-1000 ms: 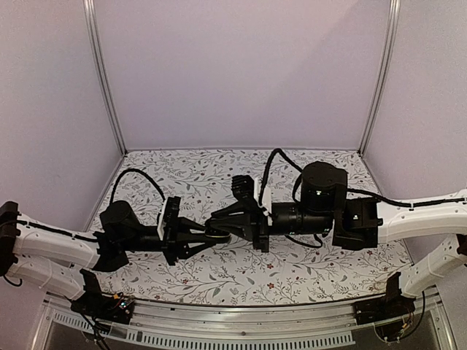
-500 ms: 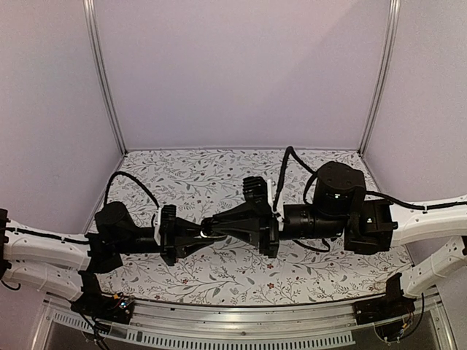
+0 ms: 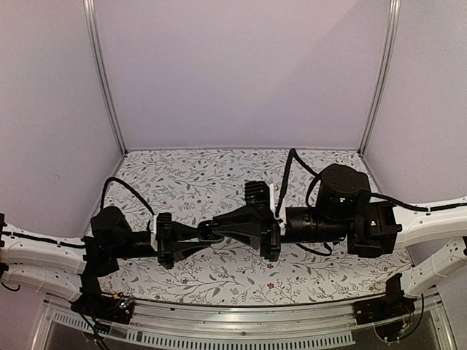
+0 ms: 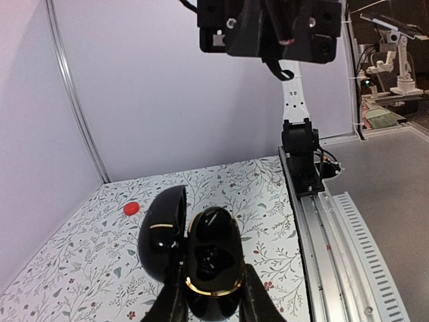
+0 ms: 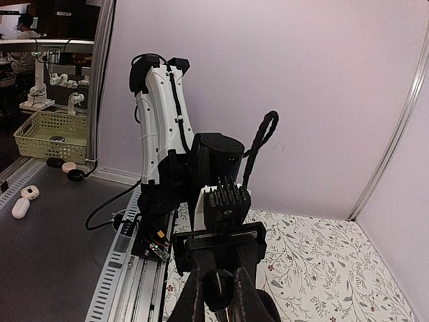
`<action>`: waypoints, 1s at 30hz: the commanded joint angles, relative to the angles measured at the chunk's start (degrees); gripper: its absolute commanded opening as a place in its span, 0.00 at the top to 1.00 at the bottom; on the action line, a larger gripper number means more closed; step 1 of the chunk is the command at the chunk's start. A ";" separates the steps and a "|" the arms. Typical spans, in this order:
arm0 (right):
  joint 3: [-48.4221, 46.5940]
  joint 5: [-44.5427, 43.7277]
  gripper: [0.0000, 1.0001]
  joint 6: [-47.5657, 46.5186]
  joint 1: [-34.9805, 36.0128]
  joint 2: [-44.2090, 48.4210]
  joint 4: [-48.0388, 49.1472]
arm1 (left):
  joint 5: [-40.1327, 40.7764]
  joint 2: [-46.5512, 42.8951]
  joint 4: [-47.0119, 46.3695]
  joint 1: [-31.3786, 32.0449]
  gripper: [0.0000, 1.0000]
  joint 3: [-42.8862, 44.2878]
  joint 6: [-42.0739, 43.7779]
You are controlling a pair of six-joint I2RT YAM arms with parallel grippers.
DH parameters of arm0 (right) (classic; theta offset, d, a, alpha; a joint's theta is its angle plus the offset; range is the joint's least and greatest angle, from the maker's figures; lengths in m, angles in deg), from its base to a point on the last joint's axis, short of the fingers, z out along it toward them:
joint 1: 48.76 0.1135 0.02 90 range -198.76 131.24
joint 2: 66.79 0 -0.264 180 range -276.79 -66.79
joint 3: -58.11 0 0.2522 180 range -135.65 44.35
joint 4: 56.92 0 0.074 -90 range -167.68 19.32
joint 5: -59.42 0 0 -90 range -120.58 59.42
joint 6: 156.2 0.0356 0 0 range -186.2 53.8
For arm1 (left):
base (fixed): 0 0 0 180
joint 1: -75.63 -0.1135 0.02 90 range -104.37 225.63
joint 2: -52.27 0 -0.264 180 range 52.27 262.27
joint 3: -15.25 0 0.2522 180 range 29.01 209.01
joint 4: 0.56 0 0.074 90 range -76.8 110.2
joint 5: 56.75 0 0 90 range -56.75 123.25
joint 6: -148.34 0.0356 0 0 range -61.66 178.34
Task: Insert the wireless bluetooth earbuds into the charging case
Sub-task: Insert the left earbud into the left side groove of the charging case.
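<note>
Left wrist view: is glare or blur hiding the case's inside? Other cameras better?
Left wrist view: sharp; the charging case shows small highlights, but its black cavity is too dark to read. Top view: evenly lit, yet left gripper and right gripper merge, black on black. Right wrist view: near parts dark.

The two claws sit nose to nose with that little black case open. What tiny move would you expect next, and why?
Probably the right gripper should ease its small dark piece, seemingly an earbud, into the charging case before letting go. The left gripper holds that case with its lid open, and in the top view the two tips are close together.
</note>
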 commanded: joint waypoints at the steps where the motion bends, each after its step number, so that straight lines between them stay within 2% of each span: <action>1: 0.52 -1.26 0.89 -0.88 0.52 0.05 -0.24 | 1.40 -1.55 -0.94 1.33 1.00 -1.21 2.33; 30: 1.12 -3.14 0.89 -3.08 2.14 -0.82 -0.84 | 13.13 -3.91 3.42 9.28 1.00 -0.39 15.36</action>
